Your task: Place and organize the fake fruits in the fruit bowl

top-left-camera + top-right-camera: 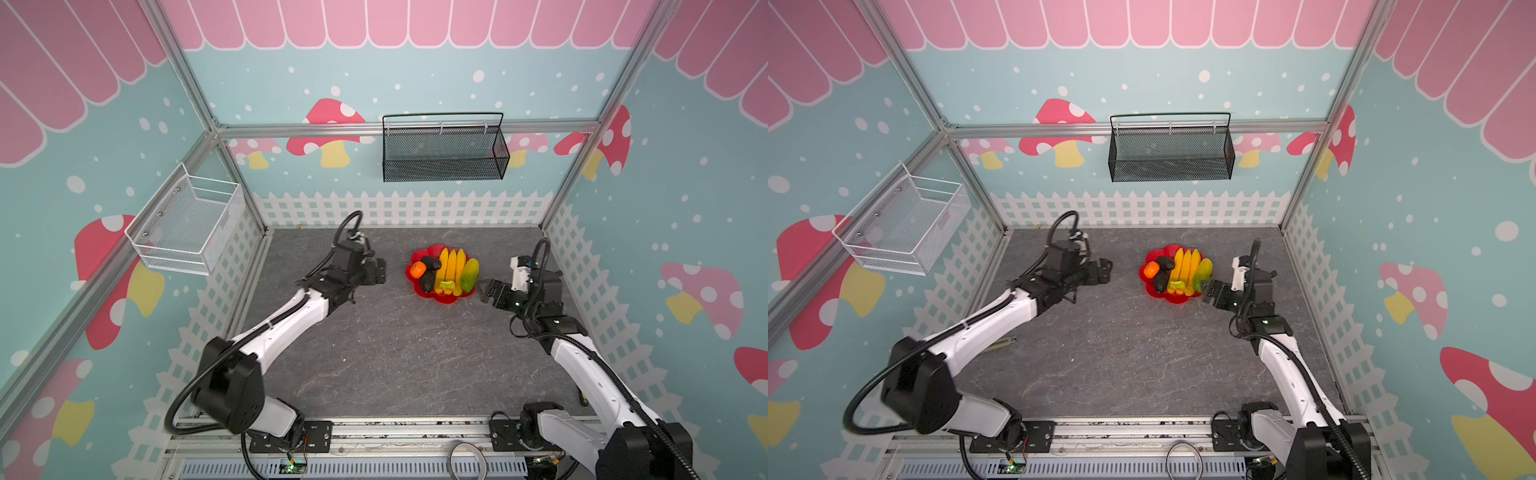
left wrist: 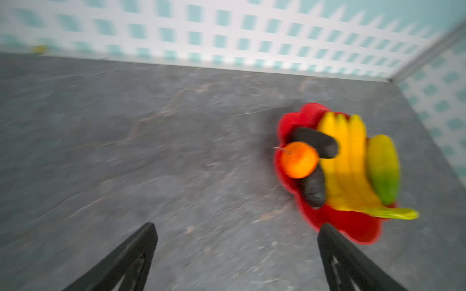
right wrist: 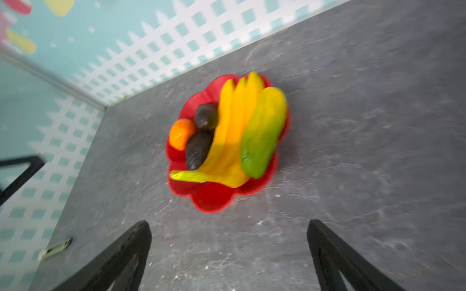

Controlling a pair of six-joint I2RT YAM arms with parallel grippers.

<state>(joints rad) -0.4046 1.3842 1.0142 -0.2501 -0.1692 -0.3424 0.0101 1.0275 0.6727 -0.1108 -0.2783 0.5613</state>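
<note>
Left gripper (image 1: 380, 272), right gripper (image 1: 484, 293) beside the fruit bowl (image 1: 444, 300), fingers apart: clip its rim and you may spill the orange (image 1: 417, 270).

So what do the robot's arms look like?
The left arm and the right arm both have smooth white shells with chunky black joints. A black ribbed cable loops along each one. Each arm ends in black jaws, chunky and wedge-shaped, with cut-out holes. A tiny green light glows near the right wrist.
</note>
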